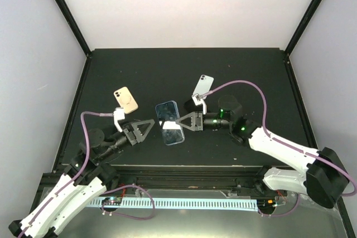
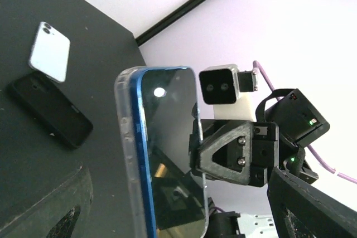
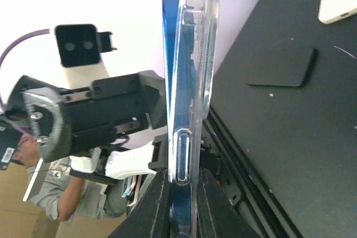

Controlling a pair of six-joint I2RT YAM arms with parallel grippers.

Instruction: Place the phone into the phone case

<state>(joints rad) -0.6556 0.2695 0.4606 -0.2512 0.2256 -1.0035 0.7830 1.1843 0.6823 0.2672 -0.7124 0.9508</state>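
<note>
A blue phone (image 1: 170, 124) sits against a clear case (image 3: 199, 54), held on edge above the black mat. My right gripper (image 1: 179, 121) is shut on the pair at their right edge; in the right wrist view its fingers (image 3: 159, 207) clamp the phone (image 3: 172, 82) and case from both sides. In the left wrist view the dark screen (image 2: 170, 154) faces me, with the case rim (image 2: 124, 137) along its left side. My left gripper (image 1: 149, 129) is open, just left of the phone, not touching it.
A beige phone (image 1: 125, 100) lies at the back left. A white phone (image 1: 203, 85) lies at the back right beside a black case (image 2: 50, 110). Another flat black case (image 3: 281, 65) lies on the mat. Purple cables trail from both arms.
</note>
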